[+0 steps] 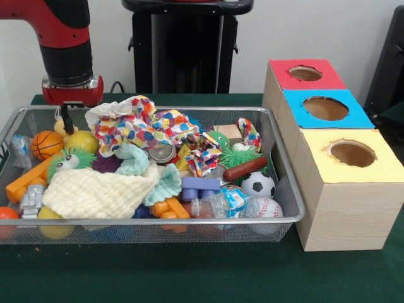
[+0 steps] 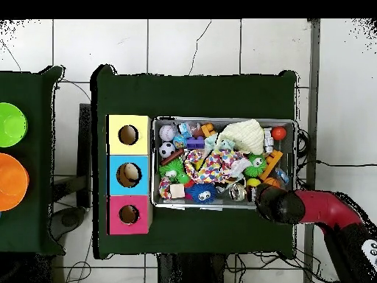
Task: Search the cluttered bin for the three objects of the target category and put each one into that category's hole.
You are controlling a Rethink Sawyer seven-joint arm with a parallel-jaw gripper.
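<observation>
The wire-mesh bin (image 1: 287, 189) is full of toys; it also shows in the overhead view (image 2: 224, 119). My gripper (image 1: 66, 123) hangs over the bin's far left corner, dipping in beside a yellow rounded toy (image 1: 81, 141) that may be the duckling. Nothing shows in the gripper. A green fuzzy creature with eyes (image 1: 66, 161) lies just in front of it. A green spiky creature (image 1: 235, 153) lies mid-right. In the overhead view the arm's wrist (image 2: 278, 204) hides the gripper. Three boxes stand beside the bin, with red (image 1: 305, 73), blue (image 1: 325, 108) and yellow (image 1: 352, 153) holes.
In the bin lie a cream cloth (image 1: 95, 190), a colourful cloth (image 1: 136, 126), an orange basketball (image 1: 47, 144), a soccer ball (image 1: 258, 184), a baseball (image 1: 266, 207), a brown sausage toy (image 1: 245, 168) and purple blocks (image 1: 201, 187). Green (image 2: 9, 124) and orange (image 2: 11, 180) discs sit on another table.
</observation>
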